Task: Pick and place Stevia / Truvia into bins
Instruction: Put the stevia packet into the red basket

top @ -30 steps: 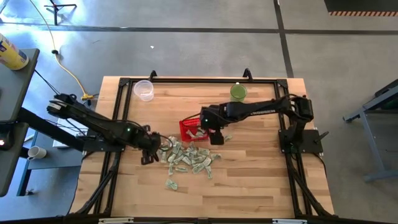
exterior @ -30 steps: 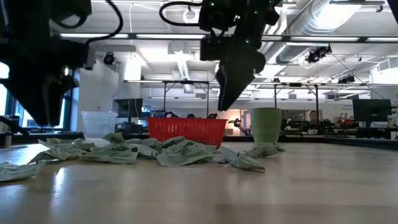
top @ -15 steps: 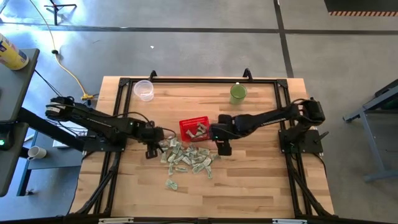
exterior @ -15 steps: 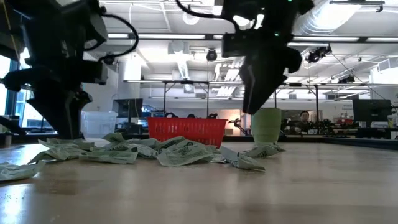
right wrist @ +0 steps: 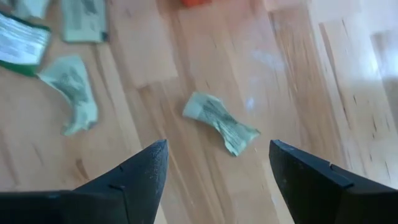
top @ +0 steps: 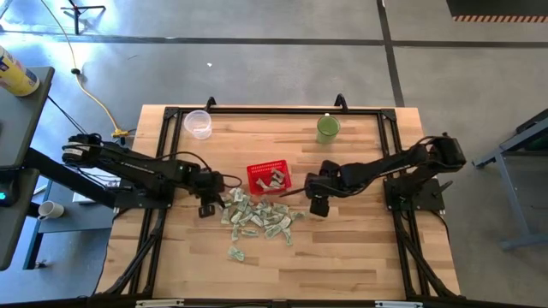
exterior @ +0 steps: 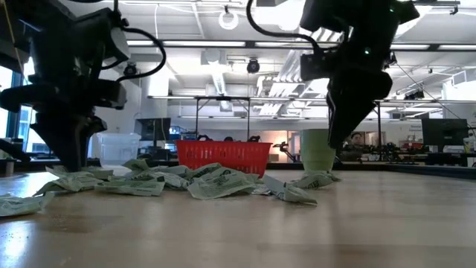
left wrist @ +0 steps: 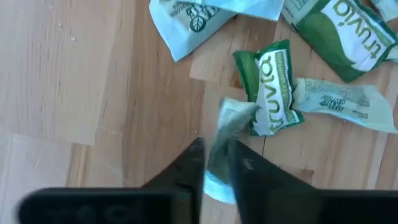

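Observation:
Several pale green and white Stevia / Truvia sachets (top: 261, 218) lie flat in a loose heap on the wooden table, just near of the red mesh basket (top: 255, 178), which holds a few. My left gripper (top: 208, 209) is low at the heap's left edge, shut on one sachet (left wrist: 227, 118). My right gripper (top: 318, 208) hangs open at the heap's right side, right of the basket. In its wrist view, one crumpled sachet (right wrist: 221, 121) lies on the wood ahead of the open fingers, untouched. My left gripper pinches one crumpled sachet between its two fingers, which are on the part (left wrist: 217, 163) nearer its pale end. They come from above, pointing down. The free end (left wrist: 235, 111) sticks out past the fingertips. Whether the sachet is clear of the table does not show.
A clear plastic cup (top: 198, 123) stands near the far left corner and a green cup (top: 328, 127) near the far edge, right of centre. A stray sachet (top: 235, 253) lies nearer the near edge. Bare wood (top: 360, 257) stretches right and near of the heap.
My right gripper has moved from the basket's right side toward the table's right and near edges, ending lower beside the heap's right end. My left gripper has shifted a little toward the far edge and sunk toward the sachets at the heap's left edge.

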Robot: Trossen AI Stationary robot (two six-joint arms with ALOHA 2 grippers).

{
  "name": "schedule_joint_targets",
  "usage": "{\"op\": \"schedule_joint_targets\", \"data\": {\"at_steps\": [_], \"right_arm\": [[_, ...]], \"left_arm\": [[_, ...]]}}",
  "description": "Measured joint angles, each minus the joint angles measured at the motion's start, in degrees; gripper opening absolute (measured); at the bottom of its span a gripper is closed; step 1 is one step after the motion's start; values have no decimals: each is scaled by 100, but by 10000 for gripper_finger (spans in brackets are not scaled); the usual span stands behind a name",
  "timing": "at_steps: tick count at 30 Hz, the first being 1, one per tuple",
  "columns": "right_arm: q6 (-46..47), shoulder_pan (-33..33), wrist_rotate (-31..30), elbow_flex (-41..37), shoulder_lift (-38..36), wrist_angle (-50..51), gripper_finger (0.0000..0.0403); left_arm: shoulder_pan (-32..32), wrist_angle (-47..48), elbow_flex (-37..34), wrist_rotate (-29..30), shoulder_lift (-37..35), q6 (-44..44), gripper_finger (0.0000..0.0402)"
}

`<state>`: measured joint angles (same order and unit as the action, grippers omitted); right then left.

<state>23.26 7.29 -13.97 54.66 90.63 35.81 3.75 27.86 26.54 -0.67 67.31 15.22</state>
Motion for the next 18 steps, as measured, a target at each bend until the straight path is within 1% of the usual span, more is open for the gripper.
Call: {"op": "schedule_joint_targets", "data": {"at_steps": [4, 7, 9, 11, 15, 16, 18], "right_arm": [[25, -2, -51, -57, 0, -15, 272], [30, 0, -75, -55, -19, -63, 269], [32, 0, -87, -55, -53, -68, 266], [29, 2, -165, -55, -117, -65, 262], [4, 58, -521, -55, -327, -47, 255], [-3, 68, -600, -55, -383, -41, 254], [-5, 70, -708, -53, -470, 4, 252]], "left_arm": [[0, -174, -2, 7, 57, 51, 25], [0, -205, 94, 18, 80, 402, 22], [-2, -178, 330, 61, 70, 478, 31], [0, -33, 678, 275, 68, 444, 37], [-4, 171, 1528, 930, 63, -29, 22], [-4, 136, 1737, 1038, 61, -173, 22], [-60, -14, 2064, 1072, 74, -463, 22]]}}
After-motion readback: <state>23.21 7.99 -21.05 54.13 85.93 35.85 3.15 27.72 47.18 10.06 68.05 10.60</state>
